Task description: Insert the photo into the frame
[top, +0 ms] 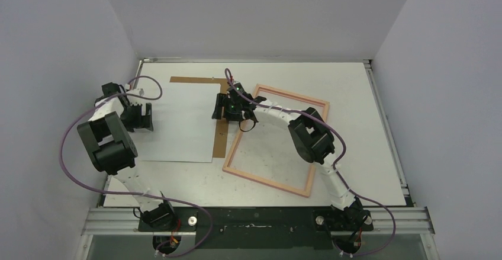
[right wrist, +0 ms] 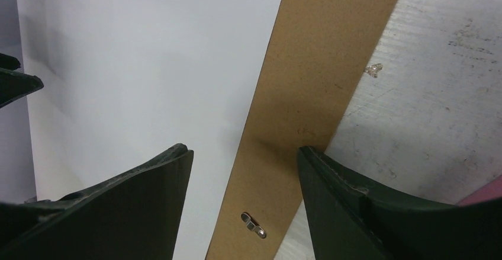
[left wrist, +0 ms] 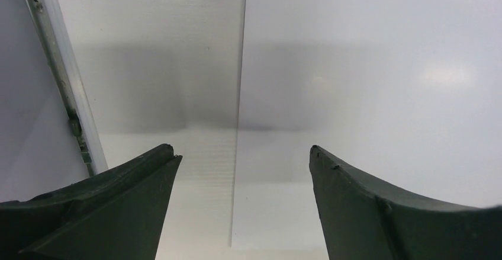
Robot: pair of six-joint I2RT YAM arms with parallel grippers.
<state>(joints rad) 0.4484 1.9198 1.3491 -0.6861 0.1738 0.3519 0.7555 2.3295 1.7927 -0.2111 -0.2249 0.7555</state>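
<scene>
The photo (top: 177, 121) lies white side up on the table, on top of the brown backing panel (top: 221, 134). The pink frame (top: 276, 139) lies flat to its right, empty. My left gripper (top: 137, 118) is open at the photo's left edge; in the left wrist view its jaws straddle that edge of the photo (left wrist: 367, 82). My right gripper (top: 232, 111) is open above the photo's right edge and the panel strip; the right wrist view shows the photo (right wrist: 148, 64) and the panel (right wrist: 314, 76) between the jaws.
A small metal clip (right wrist: 253, 225) sits on the backing panel. White walls close in the left, back and right. A metal rail (left wrist: 59, 76) runs along the table's left edge. The arm bases stand at the near edge.
</scene>
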